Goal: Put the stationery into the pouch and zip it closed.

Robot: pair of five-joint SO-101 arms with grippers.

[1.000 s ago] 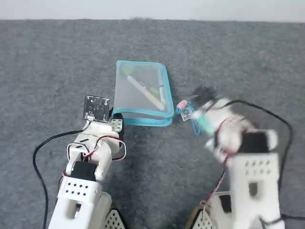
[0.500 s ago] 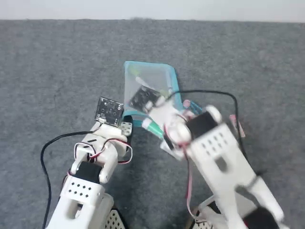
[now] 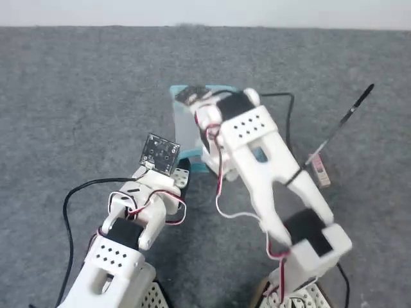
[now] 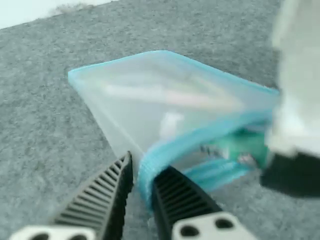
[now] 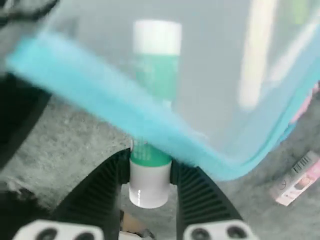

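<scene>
Grey felt tabletop point(image 3: 77, 83) bears pouch point(image 3: 185, 128); white wall point(image 3: 192, 11) behind.

Grey felt-like desk point(image 3: 77, 83). Clear pouch w/ blue trim point(image 3: 185, 123) sits approx mid-desk. Pink-white eraser point(image 3: 320, 169) lies flat, well right of pouch, nearer arm bases. Thin black cable tie on right arm runs diagonally just beyond eraser.

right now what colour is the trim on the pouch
Light blue trim on a clear pouch; the left wrist view shows it best.
</scene>
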